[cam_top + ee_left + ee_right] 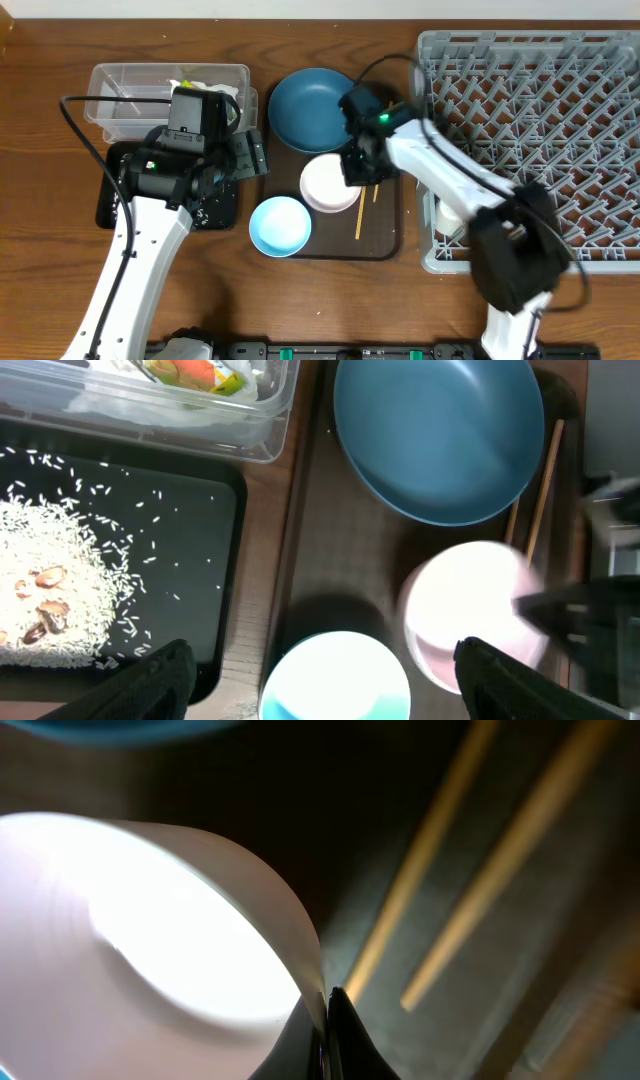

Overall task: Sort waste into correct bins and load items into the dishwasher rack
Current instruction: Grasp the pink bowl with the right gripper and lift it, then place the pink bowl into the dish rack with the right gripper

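Through the right wrist camera we see the right gripper (325, 1025) pressed together on the thin rim of the cream bowl (150, 940). Its dark fingertips meet at the edge with the wall pinched between them. The bowl's smooth inside glares almost white. Beside it lie two thin wooden chopsticks (430, 850), pale and blurred, on a dark matte surface.

From overhead, that surface proves to be a rounded brown serving tray (385, 235) on the wooden bench (330, 310). The cream bowl sits at the tray's middle, the large dark blue bowl (312, 108) behind it and the light blue bowl (280, 225) at the front left corner. The grey lattice dishwasher rack (540, 100), studded with upright pegs, stands to the right.

The left gripper (322, 675) is spread wide near the right edge of the black tray and grips nothing. Its wrist view shows the bins' contents. White rice (60, 580) with a few brown bits is heaped and scattered in the shallow black tray (200, 520). White paper and a yellow-green wrapper (195, 372) lie in the clear plastic tub (270, 420) just behind it. Overhead, the left arm hides most of the black tray.
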`<action>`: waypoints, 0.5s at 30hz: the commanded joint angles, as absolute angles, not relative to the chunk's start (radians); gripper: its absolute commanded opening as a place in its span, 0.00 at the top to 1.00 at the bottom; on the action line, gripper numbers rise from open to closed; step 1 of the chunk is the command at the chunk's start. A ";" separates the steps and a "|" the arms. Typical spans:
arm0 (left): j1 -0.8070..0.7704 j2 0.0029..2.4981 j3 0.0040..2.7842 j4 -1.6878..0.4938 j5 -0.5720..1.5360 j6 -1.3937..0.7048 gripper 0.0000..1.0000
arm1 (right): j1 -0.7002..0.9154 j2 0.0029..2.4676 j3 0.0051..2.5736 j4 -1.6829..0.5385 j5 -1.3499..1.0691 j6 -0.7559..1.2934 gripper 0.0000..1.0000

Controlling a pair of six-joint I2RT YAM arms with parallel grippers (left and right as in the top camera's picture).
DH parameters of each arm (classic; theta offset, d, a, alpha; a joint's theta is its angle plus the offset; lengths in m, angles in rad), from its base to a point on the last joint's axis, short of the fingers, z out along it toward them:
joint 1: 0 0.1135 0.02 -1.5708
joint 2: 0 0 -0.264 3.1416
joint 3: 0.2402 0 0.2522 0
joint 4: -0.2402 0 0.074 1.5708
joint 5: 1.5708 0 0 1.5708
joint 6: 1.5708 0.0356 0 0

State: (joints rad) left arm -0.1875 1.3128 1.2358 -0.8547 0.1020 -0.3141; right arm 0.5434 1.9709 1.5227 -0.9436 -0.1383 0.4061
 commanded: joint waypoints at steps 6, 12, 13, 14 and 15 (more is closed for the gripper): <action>-0.184 1.319 1.248 -0.856 0.093 -0.309 0.13 | 0.386 1.566 1.533 -0.959 0.277 0.418 0.99; -0.184 1.319 1.248 -0.856 0.093 -0.309 0.12 | 0.279 1.497 1.533 -0.865 0.900 0.461 0.99; -0.184 1.319 1.248 -0.856 0.093 -0.309 0.12 | 0.265 1.506 1.533 -0.834 0.936 0.443 0.99; -0.184 1.319 1.248 -0.856 0.093 -0.309 0.12 | 0.253 1.515 1.533 -0.802 0.945 0.413 0.99; -0.184 1.319 1.248 -0.856 0.093 -0.309 0.12 | 0.241 1.529 1.533 -0.767 0.946 0.374 0.99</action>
